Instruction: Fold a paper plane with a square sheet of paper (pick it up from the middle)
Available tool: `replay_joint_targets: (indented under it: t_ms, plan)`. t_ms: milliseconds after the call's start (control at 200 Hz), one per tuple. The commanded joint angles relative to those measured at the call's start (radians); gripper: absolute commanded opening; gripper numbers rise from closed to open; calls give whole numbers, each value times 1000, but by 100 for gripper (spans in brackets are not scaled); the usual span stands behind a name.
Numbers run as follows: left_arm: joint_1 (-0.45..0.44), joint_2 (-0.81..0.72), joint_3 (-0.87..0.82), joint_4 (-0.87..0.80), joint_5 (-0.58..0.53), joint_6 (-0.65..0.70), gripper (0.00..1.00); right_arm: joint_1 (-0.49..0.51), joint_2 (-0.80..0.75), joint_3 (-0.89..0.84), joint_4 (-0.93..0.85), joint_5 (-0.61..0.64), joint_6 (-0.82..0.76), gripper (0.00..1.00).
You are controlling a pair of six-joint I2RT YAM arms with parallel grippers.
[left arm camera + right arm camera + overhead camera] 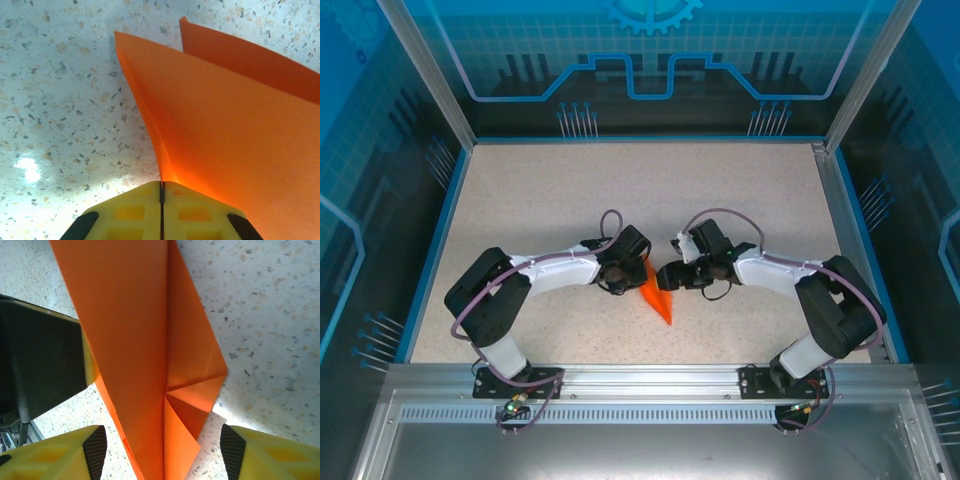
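Progress: the paper plane (659,300) is already a narrow pointed dart with a centre crease and tucked corner flaps. Shaping the wings looks like what is left.
Place: mid-tabletop (570,190), between the two arms, tip toward the near edge.
Left pincer (161,186): pressed together on the paper's folded edge.
Right pincer (163,447): apart, straddling the paper.
Pose: both arms bent inward, wrists nearly meeting.
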Motion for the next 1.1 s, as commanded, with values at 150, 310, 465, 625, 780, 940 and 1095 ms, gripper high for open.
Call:
replay_joint_targets:
  t_ms: [150,310,465,625,780,940,1095]
  plan:
    - [8,-21,-15,3,18,17,8,21,27,23,-53,58,-22,68]
    - [8,-22,-27,4,15,12,9,31,59,20,3,-89,-26,69]
    - [10,-27,-31,4,15,9,9,53,61,2,45,-135,-12,67]
    - [10,-31,-30,4,13,10,9,77,58,2,19,-90,-33,65]
    - [9,-33,-25,2,12,8,10,98,60,3,-2,-26,-40,58]
    - [10,-35,-26,9,18,5,10,125,94,33,-49,82,-63,47]
    - [9,-42,-28,10,19,5,10,157,112,63,-81,133,-79,41]
